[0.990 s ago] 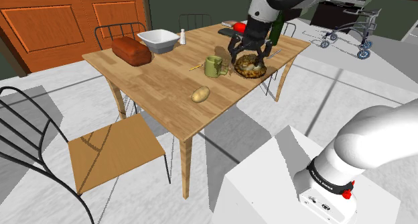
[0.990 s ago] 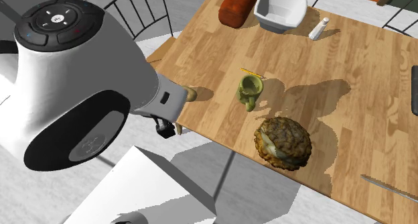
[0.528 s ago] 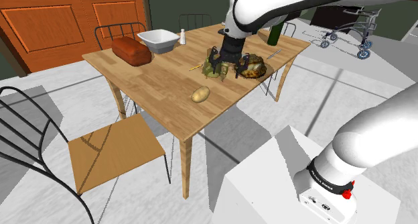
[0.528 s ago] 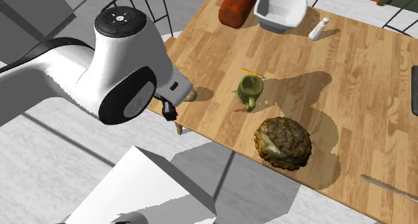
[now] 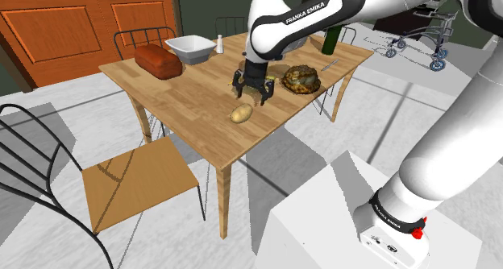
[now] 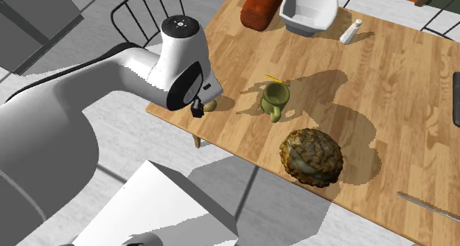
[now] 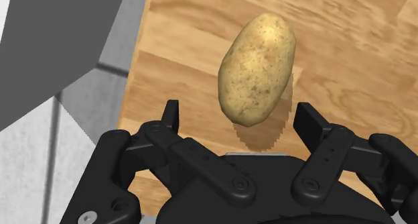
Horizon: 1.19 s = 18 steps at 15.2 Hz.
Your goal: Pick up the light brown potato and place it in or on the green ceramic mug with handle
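Light brown oval potato (image 7: 258,68) looks firm, light, apt to roll; take it across its narrow middle; your black gripper (image 7: 240,115) hangs spread above it.

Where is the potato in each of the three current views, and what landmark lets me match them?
Shoulder view: the potato lies near the front edge of the table, just under the gripper.
Second exterior view: the potato peeks out beside the arm, at the table's left edge.
Wrist view: the potato lies just beyond the open gripper.
Shared landmark: the table edge beside it.
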Motion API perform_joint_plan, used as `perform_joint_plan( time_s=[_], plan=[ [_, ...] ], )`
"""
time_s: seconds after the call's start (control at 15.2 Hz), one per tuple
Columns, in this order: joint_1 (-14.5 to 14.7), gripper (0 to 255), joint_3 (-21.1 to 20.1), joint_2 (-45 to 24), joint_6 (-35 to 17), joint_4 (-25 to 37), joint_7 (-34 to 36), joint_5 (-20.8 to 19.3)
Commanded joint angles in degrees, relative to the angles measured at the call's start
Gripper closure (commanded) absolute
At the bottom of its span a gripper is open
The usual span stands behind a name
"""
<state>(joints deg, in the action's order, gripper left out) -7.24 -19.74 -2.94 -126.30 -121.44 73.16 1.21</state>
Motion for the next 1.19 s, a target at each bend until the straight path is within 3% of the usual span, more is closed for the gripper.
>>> perform_joint_plan(
  time_s=[0.0, 0.59, 1.06, 1.12],
  plan=[
    [0.5, 0, 0.0, -4.7, -1.3, 2.7, 5.8, -1.7],
    [1.4, 0, 0.7, -10.1, -6.8, 2.0, 8.7, -3.8],
    [1.4, 0, 0.7, -10.1, -6.8, 2.0, 8.7, -3.8],
    [1.4, 255, 0.7, -10.1, -6.8, 2.0, 8.7, -3.8]
  ],
)
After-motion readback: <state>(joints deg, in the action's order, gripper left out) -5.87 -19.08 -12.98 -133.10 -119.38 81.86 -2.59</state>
